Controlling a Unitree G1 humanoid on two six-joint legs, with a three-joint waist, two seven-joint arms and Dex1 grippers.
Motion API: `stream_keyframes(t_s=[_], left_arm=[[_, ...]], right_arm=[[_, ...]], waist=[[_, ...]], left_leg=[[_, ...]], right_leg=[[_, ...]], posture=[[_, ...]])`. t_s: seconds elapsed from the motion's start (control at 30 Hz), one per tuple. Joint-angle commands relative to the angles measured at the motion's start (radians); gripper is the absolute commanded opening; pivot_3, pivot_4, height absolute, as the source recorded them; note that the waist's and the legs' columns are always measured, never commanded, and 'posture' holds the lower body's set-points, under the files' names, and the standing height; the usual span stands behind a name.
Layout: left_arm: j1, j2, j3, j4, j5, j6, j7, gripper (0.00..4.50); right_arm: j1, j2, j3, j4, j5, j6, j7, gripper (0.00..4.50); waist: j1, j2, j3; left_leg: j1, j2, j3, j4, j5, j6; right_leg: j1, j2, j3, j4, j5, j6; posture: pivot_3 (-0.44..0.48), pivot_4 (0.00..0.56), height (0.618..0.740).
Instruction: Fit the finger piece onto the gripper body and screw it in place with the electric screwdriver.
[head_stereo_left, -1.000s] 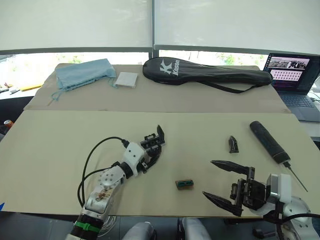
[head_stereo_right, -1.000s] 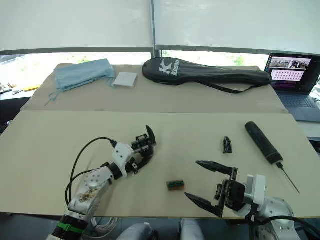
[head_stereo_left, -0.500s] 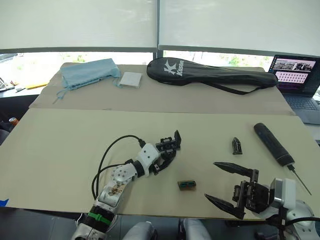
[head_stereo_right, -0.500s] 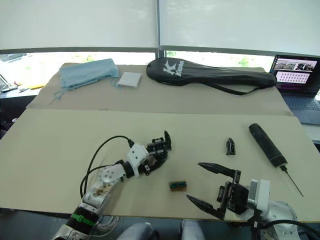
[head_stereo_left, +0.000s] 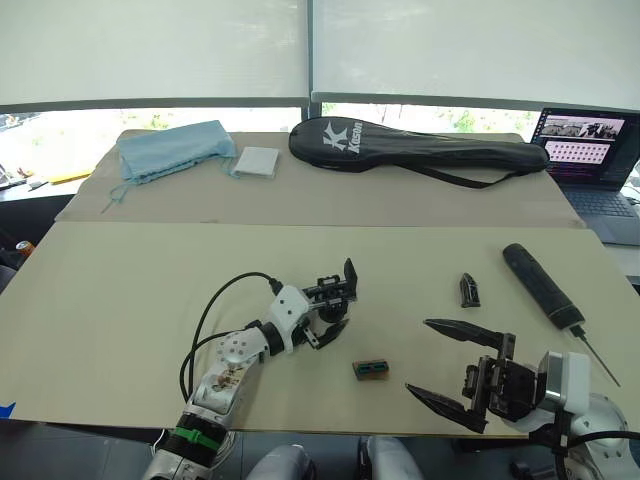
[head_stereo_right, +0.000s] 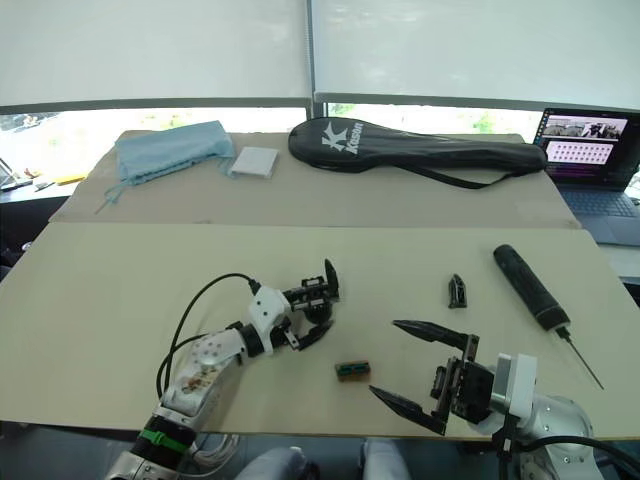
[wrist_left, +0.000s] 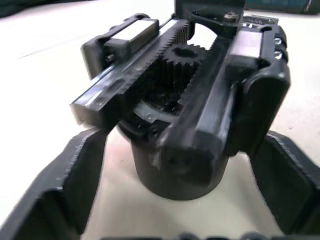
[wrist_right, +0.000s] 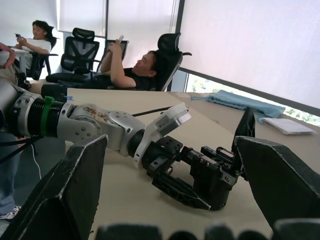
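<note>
Gripper body (head_stereo_left: 332, 297) sits on the surface (head_stereo_left: 120, 290) left of centre, its round base between the fingers of the left pincer (head_stereo_left: 322, 315), which has opened around it. Well to the right, the finger piece (head_stereo_left: 467, 289) lies loose beside the electric screwdriver (head_stereo_left: 541, 285). The right pincer (head_stereo_left: 443, 362) hangs wide open and empty, near the finger piece. Its broad jaws could flick that small part away while closing.

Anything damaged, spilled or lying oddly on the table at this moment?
Nothing stands out. The finger piece and electric screwdriver lie apart on the table; the left gripper is open around the gripper body.
</note>
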Motion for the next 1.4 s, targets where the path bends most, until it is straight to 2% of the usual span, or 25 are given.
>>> stream_keyframes(t_s=[0.03, 0.17, 0.27, 0.4, 0.5, 0.73, 0.87, 1.0, 1.23, 1.33, 1.4], left_arm=[[0.025, 0.046, 0.040, -0.017, -0.036, 0.043, -0.036, 4.47], [0.015, 0.133, 0.067, -0.002, -0.088, 0.031, -0.163, 4.47], [-0.044, 0.176, 0.062, 0.077, -0.100, -0.011, -0.264, 4.47], [-0.160, 0.173, 0.039, 0.215, -0.126, -0.049, -0.427, 4.47], [-0.245, 0.148, 0.023, 0.341, -0.095, -0.125, -0.493, 4.47], [-0.380, 0.084, 0.008, 0.555, -0.040, -0.243, -0.553, 4.47], [-0.405, 0.046, 0.031, 0.583, -0.071, -0.233, -0.589, 4.47], [-0.401, 0.018, 0.014, 0.585, -0.049, -0.253, -0.599, 4.47], [-0.407, 0.015, 0.015, 0.643, 0.015, -0.319, -0.546, 4.47], [-0.402, 0.030, 0.027, 0.656, 0.017, -0.330, -0.545, 3.67], [-0.384, 0.045, 0.026, 0.648, 0.017, -0.335, -0.556, 2.81]], right_arm=[[-0.008, -0.012, -0.013, -0.041, 0.006, -0.006, -0.010, 4.50], [-0.001, -0.015, -0.015, -0.048, 0.002, -0.006, -0.019, 4.50], [-0.005, -0.017, -0.013, -0.048, -0.003, -0.006, -0.027, 4.50], [-0.011, -0.022, -0.012, -0.054, -0.006, -0.002, -0.040, 4.50], [-0.011, -0.026, -0.011, -0.061, -0.009, -0.001, -0.046, 4.50], [-0.014, -0.028, -0.017, -0.073, -0.014, 0.000, -0.071, 4.50], [0.010, -0.009, -0.020, -0.089, -0.029, -0.018, -0.100, 4.50], [0.019, -0.013, -0.015, -0.090, -0.032, -0.017, -0.100, 4.50], [-0.003, -0.024, -0.017, -0.065, -0.025, -0.015, -0.086, 4.50], [-0.004, -0.024, -0.015, -0.060, -0.024, -0.014, -0.078, 4.50], [-0.007, -0.022, -0.013, -0.058, -0.025, -0.013, -0.076, 4.50]], waist=[[-0.001, 0.000, 0.000], [-0.008, 0.000, 0.000], [-0.009, 0.001, -0.001], [-0.003, 0.001, -0.001], [0.002, 0.001, 0.000], [0.005, 0.000, 0.000], [0.004, 0.000, 0.000], [0.005, 0.000, 0.000], [0.005, 0.000, 0.000], [0.005, 0.000, 0.000], [0.001, 0.000, 0.000]], left_leg=[[0.000, 0.000, 0.000, 0.000, 0.000, 0.000], [0.000, 0.002, 0.000, 0.000, 0.000, -0.001], [0.000, 0.002, 0.000, 0.000, 0.001, -0.001], [0.000, 0.001, 0.000, 0.000, 0.001, -0.001], [0.000, 0.001, 0.000, 0.000, 0.002, 0.000], [-0.001, 0.000, 0.000, 0.001, 0.002, 0.001], [-0.001, 0.000, 0.000, 0.001, 0.002, 0.002], [-0.002, 0.000, 0.000, 0.001, 0.005, 0.007], [-0.002, 0.000, 0.000, 0.001, 0.005, 0.007], [-0.001, 0.000, 0.000, 0.001, 0.005, 0.007], [-0.001, 0.000, 0.000, 0.001, 0.005, 0.007]], right_leg=[[0.000, 0.000, 0.000, 0.000, 0.000, 0.000], [0.000, 0.001, 0.000, 0.000, 0.000, 0.000], [0.000, 0.001, -0.001, 0.001, 0.000, 0.000], [0.000, 0.001, -0.003, 0.000, 0.000, 0.000], [0.000, 0.001, -0.005, 0.000, 0.001, -0.001], [0.000, 0.000, -0.005, -0.001, 0.001, -0.002], [-0.001, 0.000, -0.003, -0.001, 0.001, -0.002], [0.000, 0.000, -0.002, -0.001, 0.001, -0.002], [0.000, 0.000, -0.002, -0.001, 0.001, -0.002], [0.000, 0.000, -0.002, -0.001, 0.001, -0.002], [0.000, 0.000, -0.001, 0.000, 0.001, -0.002]], posture=[[0.000, 0.150, 0.740], [0.000, 0.150, 0.740], [0.000, 0.150, 0.740], [0.000, 0.150, 0.740], [0.000, 0.150, 0.740], [0.000, 0.150, 0.740], [0.000, 0.150, 0.740], [0.000, 0.150, 0.740], [0.000, 0.150, 0.740], [0.000, 0.150, 0.740], [0.000, 0.150, 0.740]])
